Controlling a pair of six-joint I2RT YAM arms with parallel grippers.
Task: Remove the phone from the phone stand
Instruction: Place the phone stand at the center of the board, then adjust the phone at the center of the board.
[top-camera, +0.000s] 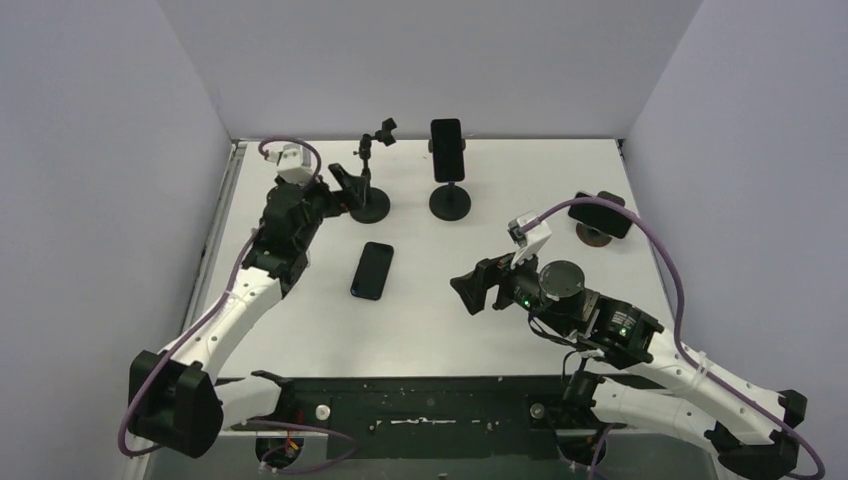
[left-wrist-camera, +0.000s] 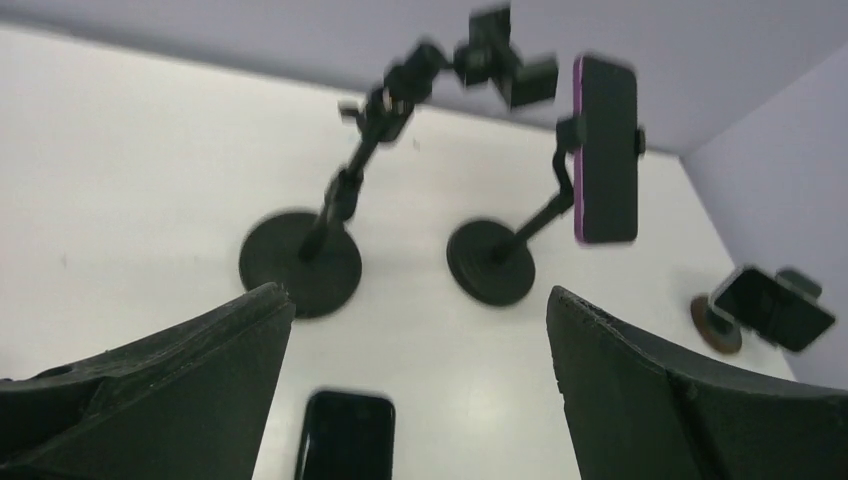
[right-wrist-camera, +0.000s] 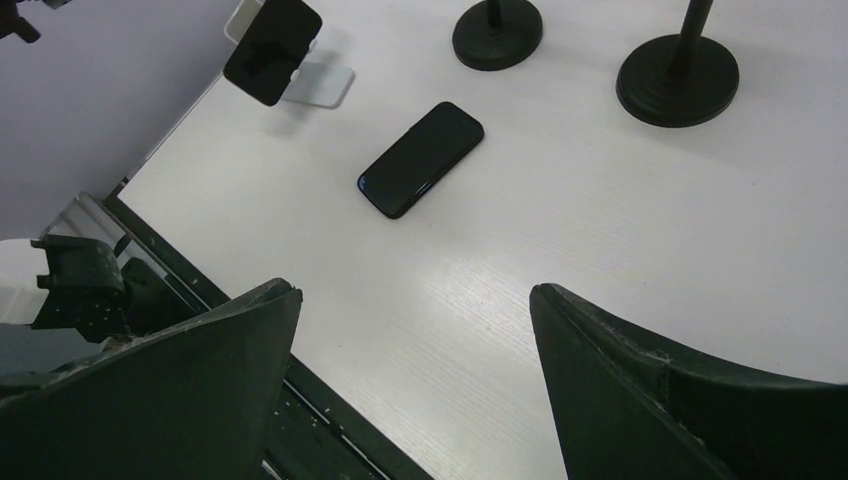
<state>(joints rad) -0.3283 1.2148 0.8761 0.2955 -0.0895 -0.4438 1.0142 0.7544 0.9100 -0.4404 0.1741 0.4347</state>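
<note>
The phone (top-camera: 372, 270) lies flat on the table (top-camera: 440, 335) near the empty stand (top-camera: 370, 207), while the left gripper (left-wrist-camera: 417, 297) and the right gripper (right-wrist-camera: 415, 290) both hover with fingers spread, holding nothing.

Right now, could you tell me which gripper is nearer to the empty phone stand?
Left. The left gripper is just left of the base of the empty phone stand; the right gripper is farther off, to the stand's right and toward the near edge.
</note>
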